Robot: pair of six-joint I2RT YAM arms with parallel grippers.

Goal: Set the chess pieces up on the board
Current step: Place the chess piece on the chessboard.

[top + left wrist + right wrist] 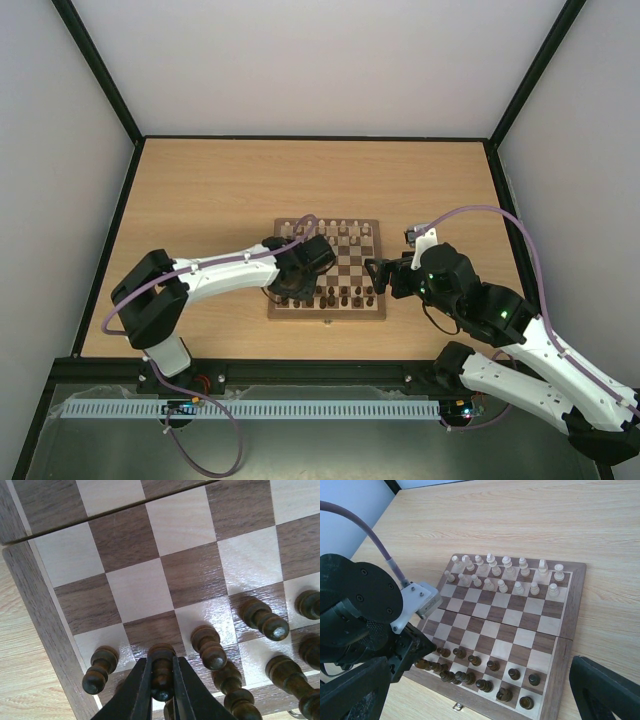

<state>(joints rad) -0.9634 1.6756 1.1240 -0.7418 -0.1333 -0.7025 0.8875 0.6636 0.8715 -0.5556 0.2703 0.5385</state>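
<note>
Seating a dark pawn [161,662] by the near-left corner of the board [30,605], left gripper [162,680] clamped on it. Next it likely needs to open and lift straight up, clear of neighbours. The right gripper [376,275] hangs spread, empty.

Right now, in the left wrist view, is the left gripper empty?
No, the left gripper is shut on a dark chess piece.

Brown-and-cream chequered board [572,610]; dark brown and cream pieces [492,665].

A robot lab cell: white panel walls [320,60], black frame struts [100,70], wooden table [220,180].
</note>
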